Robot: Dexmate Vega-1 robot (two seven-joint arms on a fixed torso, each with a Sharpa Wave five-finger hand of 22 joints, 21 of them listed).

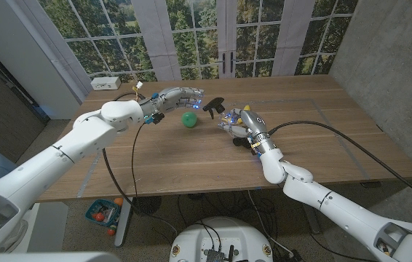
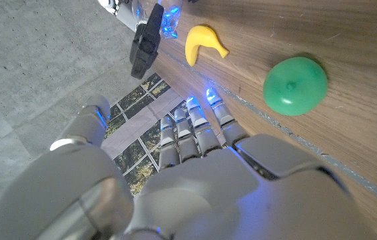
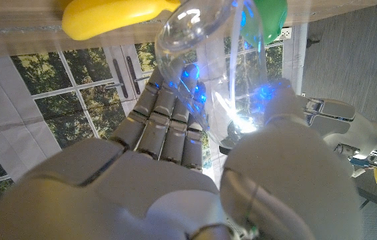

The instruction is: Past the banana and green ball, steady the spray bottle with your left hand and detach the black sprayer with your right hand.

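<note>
Closest in, my right hand (image 3: 175,167) gripped the clear bottle (image 3: 205,40), not the black sprayer (image 1: 214,107), while my left hand (image 1: 180,97) hovered open beyond the ball (image 1: 189,119), ready to steady it.

the left arm is reaching in from the near left corner across the table, elbow bent, its forearm angling toward the far middle; the left hand (image 1: 179,97) is hovering above the wood with fingers (image 2: 195,130) extended side by side and the thumb set apart, gripping nothing; the right arm is coming in from the near right corner, forearm slanting up and inward, wrist lit with small blue lights; the right hand (image 1: 236,125) is wrapping its fingers (image 3: 165,120) and thumb around the clear spray bottle (image 3: 205,50), apparently holding it lifted off the table, though the contact underneath is hard to make out.
</note>
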